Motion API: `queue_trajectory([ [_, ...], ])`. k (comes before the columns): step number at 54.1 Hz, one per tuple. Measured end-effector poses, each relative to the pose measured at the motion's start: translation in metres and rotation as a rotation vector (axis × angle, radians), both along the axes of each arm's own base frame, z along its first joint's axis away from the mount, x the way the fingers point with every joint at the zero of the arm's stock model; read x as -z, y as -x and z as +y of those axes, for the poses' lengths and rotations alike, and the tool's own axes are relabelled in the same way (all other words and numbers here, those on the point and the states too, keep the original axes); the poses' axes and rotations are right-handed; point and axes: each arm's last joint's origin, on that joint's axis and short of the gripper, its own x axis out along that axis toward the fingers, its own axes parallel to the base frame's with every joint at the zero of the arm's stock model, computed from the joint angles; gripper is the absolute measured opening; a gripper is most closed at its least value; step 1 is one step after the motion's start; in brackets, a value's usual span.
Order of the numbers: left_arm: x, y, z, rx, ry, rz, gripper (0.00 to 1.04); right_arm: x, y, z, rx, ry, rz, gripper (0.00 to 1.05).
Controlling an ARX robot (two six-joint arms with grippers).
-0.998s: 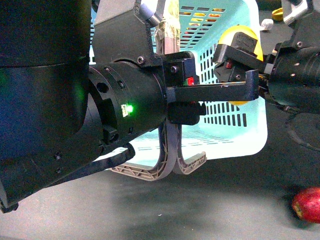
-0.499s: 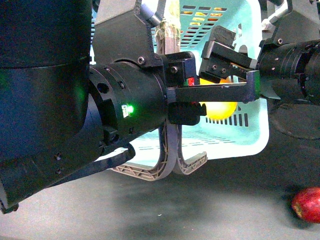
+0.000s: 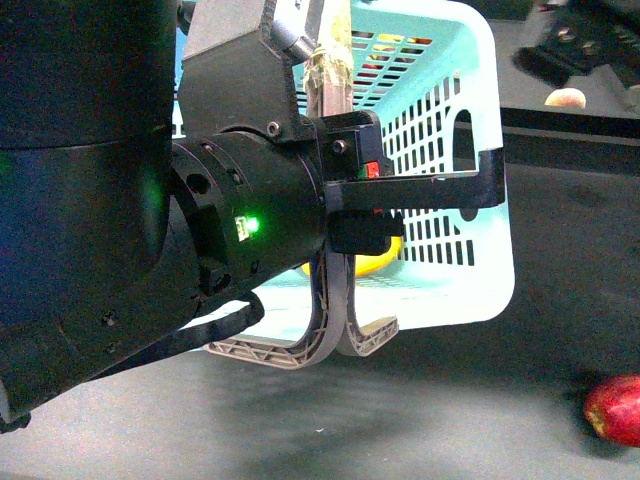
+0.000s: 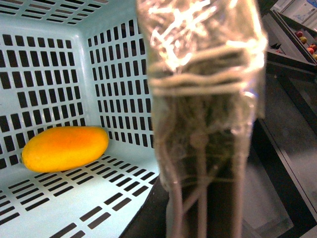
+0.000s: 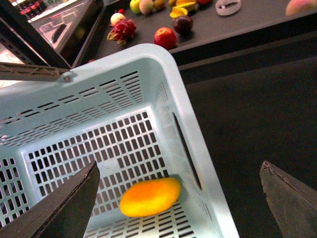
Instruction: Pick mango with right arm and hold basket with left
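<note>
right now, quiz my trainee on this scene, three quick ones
1. True or false: the mango lies inside the basket.
2. The right jaws are: A) open and empty, B) shut on the mango, C) shut on the basket rim.
3. Which fruit lies on the dark surface outside the basket, low on the right in the front view?

Key: 1 true. 2 A. 3 the red apple.
</note>
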Motion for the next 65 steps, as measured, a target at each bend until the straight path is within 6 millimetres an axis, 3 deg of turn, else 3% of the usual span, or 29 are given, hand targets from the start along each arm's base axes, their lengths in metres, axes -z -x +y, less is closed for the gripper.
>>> queue_trajectory([
  [9,0.000,0.000,0.000,0.006,-0.005,-0.003,0.05,-0.013,0.059,-0.020,0.118,0.100,-0.039,0.96],
  [21,0.000,0.000,0.000,0.011,-0.003,-0.002,0.05,-0.020,0.110,-0.025,0.118,0.164,-0.080,0.96],
  [34,0.000,0.000,0.000,0.005,-0.005,-0.003,0.05,-0.022,0.113,-0.025,0.105,0.166,-0.103,0.96],
  [41,0.000,0.000,0.000,0.007,-0.004,-0.003,0.05,-0.012,0.119,-0.040,0.034,0.274,-0.359,0.66],
  [65,0.000,0.000,0.000,0.008,-0.004,-0.003,0.05,0.000,0.131,-0.066,0.025,0.379,-0.378,0.01],
])
